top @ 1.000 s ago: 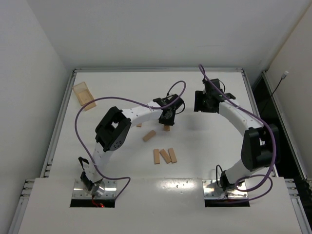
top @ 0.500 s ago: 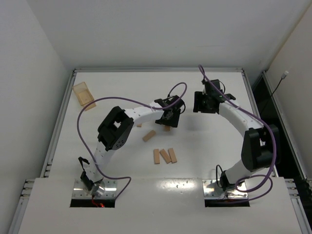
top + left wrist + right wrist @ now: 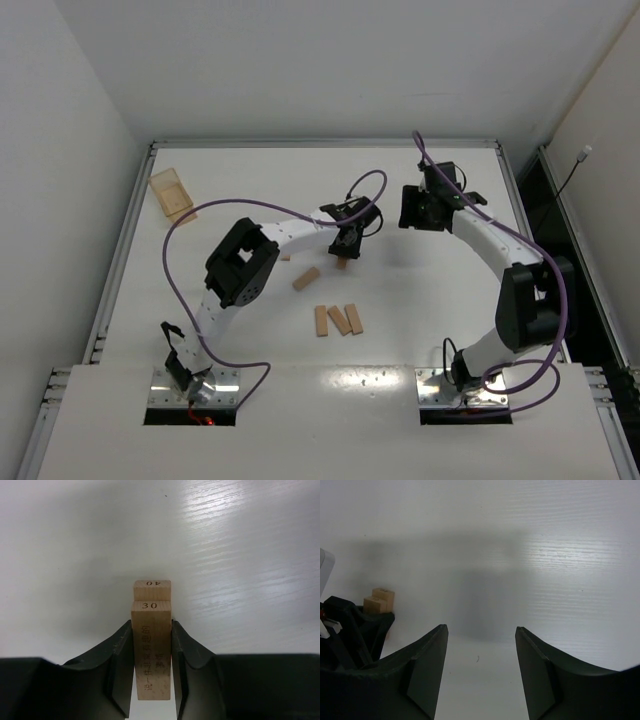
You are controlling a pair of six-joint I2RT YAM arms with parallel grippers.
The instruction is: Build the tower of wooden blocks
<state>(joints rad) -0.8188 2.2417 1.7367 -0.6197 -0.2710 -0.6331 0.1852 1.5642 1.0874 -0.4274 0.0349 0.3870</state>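
Wood in the grip: wood block marked 30 (image 3: pixel 151 650), a pale tan rectangular plank with fine straight grain, square-cut edges and faint printed characters along its long face
Left gripper (image 3: pixel 151 625): closed on that plank, its matte black fingers (image 3: pixel 122 645) pressed flat against both long sides
Second plank: wood block marked 40 (image 3: pixel 152 587), same tan wood, standing upright just beyond the held one, its end face stepping out past it; whether the two touch cannot be told
Place on the table: in the top view the pair shows as a small tan stub near the middle of the table (image 3: pixel 440 300), under the left gripper's tip
Side glimpse: the right wrist view catches two tan block ends (image 3: pixel 379 600), stepped one behind the other, next to the left arm's dark fingers
Right gripper (image 3: pixel 481 628): parted, nothing between the smooth, curved black fingers but bare tabletop; it hangs to the right of the pair, apart from it
Loose wood blocks (image 3: pixel 340 320): three flat planks close together nearer the arm bases, one more lying at an angle (image 3: pixel 306 278) between them and the left gripper
Table surface: white, matte, with fine streaks that catch the light
Amber box (image 3: pixel 172 193): translucent, rectangular, open-topped, at the far left, well apart from the planks
Cables: glossy purple cable (image 3: pixel 170 270) looping along each arm
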